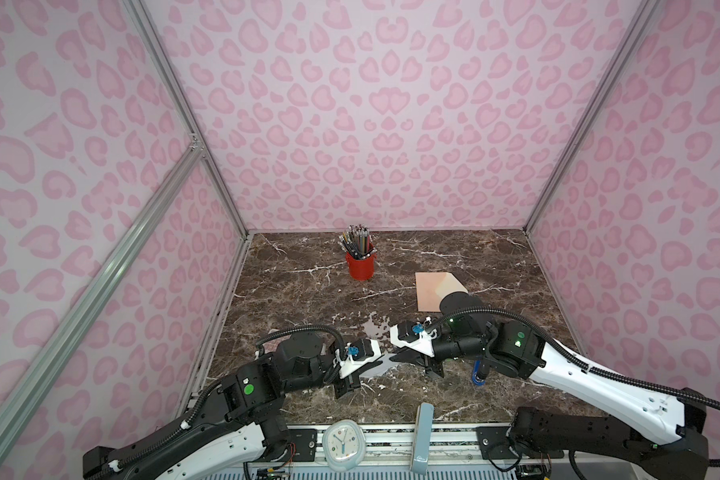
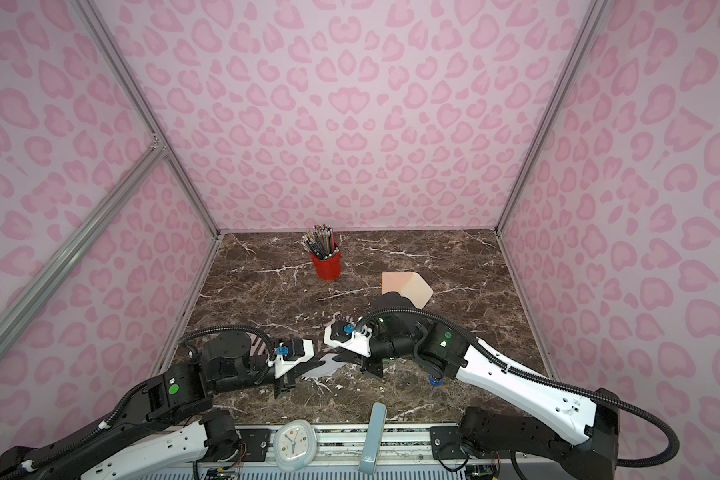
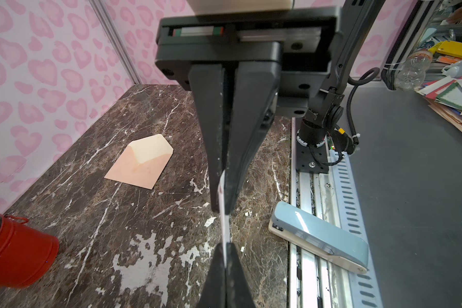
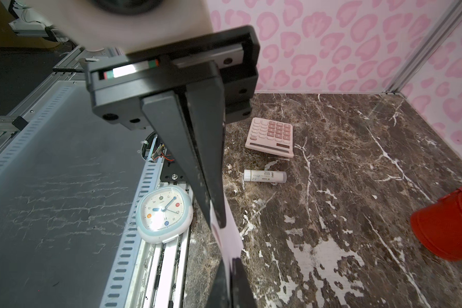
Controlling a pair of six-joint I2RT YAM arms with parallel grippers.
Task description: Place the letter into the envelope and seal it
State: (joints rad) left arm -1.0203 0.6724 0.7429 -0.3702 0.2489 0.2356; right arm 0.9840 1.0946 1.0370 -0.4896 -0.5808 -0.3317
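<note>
Left claw (image 3: 222, 209) clenched on the letter (image 3: 225, 229), right claw (image 4: 217, 223) clenched on its opposite end, near desk's (image 1: 308, 291) front edge, envelope (image 1: 431, 291) flat toward right edge, flap open

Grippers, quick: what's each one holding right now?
Left gripper: shut on the letter.
Right gripper: shut on the letter too.
</note>
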